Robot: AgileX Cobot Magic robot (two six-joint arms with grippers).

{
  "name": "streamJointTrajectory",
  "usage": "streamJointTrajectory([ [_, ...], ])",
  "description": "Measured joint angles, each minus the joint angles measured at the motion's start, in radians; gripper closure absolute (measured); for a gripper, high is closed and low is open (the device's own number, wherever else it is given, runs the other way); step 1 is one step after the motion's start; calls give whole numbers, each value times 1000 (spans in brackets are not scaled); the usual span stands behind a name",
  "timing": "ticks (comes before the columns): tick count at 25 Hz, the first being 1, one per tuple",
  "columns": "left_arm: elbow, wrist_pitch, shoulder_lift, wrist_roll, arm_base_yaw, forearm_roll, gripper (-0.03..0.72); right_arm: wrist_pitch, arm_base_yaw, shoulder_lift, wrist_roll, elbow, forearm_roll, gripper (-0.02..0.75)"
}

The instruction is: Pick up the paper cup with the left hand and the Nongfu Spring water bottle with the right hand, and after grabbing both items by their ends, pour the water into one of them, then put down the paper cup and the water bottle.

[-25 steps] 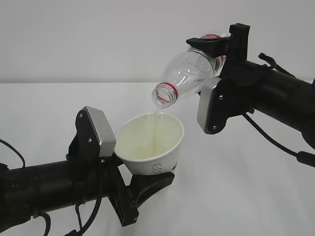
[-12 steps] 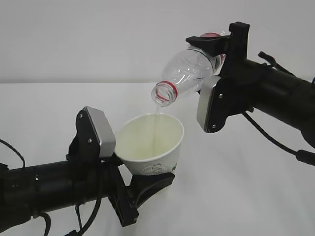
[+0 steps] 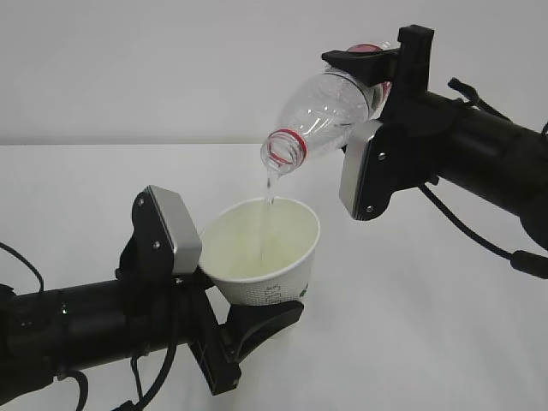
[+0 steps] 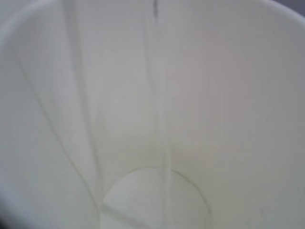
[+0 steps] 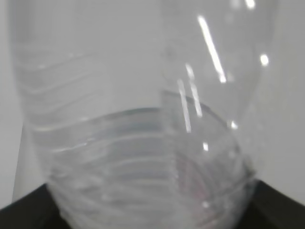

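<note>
The white paper cup is held above the table, leaning slightly left, with my left gripper shut on its lower end. Above it the clear Nongfu Spring water bottle is tipped mouth-down to the left, its red neck ring over the cup. My right gripper is shut on the bottle's base end. A thin stream of water falls from the mouth into the cup. The left wrist view is filled by the cup's inside, the stream running down it. The right wrist view shows the ribbed bottle with water in it.
A white table lies under both arms, with a plain pale wall behind. The left arm reaches in low from the left, the right arm from the upper right, with black cables hanging under it.
The bottle and my right gripper have risen a little and the mouth has shifted slightly left, so the stream is longer. The cup and left arm have stayed put.
</note>
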Motion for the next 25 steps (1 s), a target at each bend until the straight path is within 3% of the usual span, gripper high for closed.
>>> streamJointTrajectory([
  [25, 0, 10, 0, 0, 0, 2, 180, 0, 0, 0, -1, -2, -1, 225],
])
